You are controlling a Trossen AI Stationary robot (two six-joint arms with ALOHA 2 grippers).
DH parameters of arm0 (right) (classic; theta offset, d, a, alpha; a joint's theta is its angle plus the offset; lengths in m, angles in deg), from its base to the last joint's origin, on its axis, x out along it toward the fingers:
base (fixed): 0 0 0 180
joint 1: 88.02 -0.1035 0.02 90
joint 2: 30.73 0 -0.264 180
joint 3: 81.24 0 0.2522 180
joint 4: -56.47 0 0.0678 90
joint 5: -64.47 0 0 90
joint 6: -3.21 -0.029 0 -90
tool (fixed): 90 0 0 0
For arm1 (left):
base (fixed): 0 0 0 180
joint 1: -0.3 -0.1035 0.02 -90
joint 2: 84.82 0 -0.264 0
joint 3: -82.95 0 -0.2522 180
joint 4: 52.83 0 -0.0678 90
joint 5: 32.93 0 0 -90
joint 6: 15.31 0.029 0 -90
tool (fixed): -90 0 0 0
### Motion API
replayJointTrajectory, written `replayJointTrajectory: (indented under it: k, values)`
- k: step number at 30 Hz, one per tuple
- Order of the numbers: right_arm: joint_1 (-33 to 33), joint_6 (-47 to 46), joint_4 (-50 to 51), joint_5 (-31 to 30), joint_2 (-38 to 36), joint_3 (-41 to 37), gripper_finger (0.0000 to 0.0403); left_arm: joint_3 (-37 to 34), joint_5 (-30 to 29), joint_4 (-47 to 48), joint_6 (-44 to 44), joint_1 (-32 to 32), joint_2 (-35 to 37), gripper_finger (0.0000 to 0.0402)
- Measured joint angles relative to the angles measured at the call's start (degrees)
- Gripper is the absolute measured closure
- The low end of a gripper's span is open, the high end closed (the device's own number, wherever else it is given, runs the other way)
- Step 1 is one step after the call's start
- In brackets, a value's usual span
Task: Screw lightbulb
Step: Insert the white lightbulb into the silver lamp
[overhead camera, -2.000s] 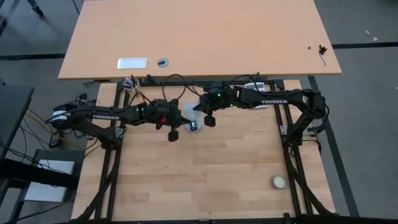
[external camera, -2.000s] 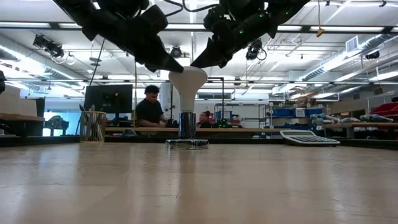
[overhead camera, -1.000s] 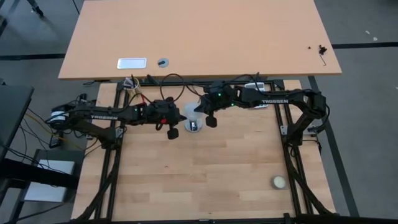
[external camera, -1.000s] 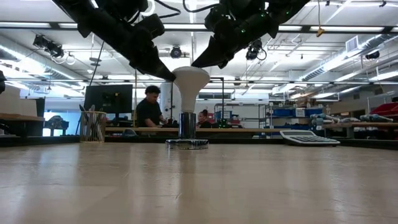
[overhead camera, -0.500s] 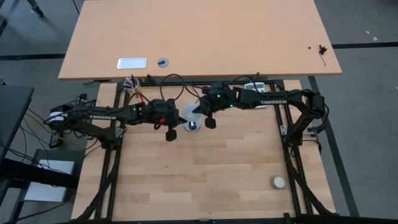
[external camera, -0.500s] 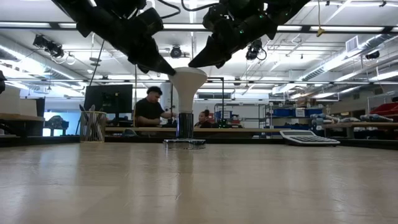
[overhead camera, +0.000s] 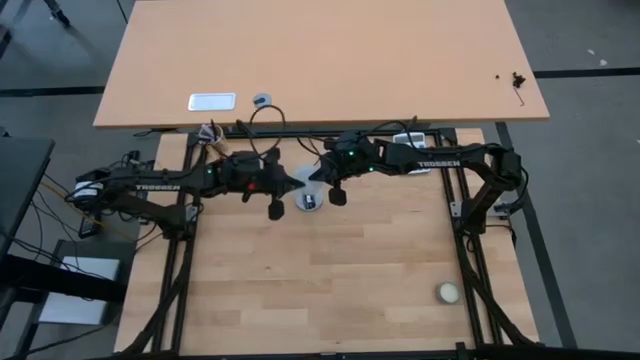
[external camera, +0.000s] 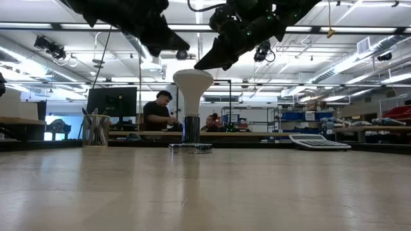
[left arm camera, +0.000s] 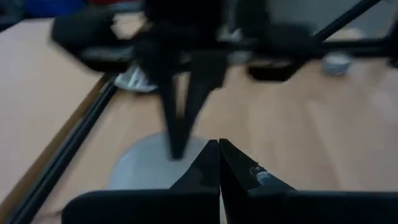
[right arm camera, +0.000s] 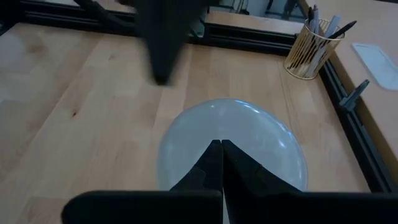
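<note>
Your lightbulb (external camera: pixel 192 86) is standing upright in its socket (external camera: pixel 192 147) on the tabletop (external camera: pixel 205 186), seemingly seated, both jaws hovering pinched together, gripping nothing.

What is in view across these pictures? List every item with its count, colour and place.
White cone-shaped lightbulb with grey metal screw base: 1, white, standing upright in the socket at the table's far middle.
Round grey socket disc: 1, grey, flat on the table under the bulb.
Small cream-white short cylinder: 1, cream, near right of the wooden table.
Pale wooden desk: 1, light brown, beyond the work table.
Slatted pen holder: 1, tan, holding pens, on the work table, inside the frame's back left corner.
Calculator: 1, grey, far right in the low view.
Seated people: 2, in the room behind.
Left claw: 1, dark, shut, above and left of the bulb.
Right claw: 1, dark, shut, beside the bulb's dome.
</note>
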Motion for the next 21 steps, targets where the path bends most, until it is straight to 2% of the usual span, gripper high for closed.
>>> replayJointTrajectory:
  k: [8,21]
  values:
    - [0.0,0.07,-0.21,0.0,-0.02,0.0,0.0395,2.52,-1.37,4.87,1.16,-2.89,-3.11,0.0401]
    - [0.02,-0.84,-0.47,-0.01,-0.09,0.01,0.0395,2.67,-1.44,4.08,2.73,-2.89,-6.07,0.0401]
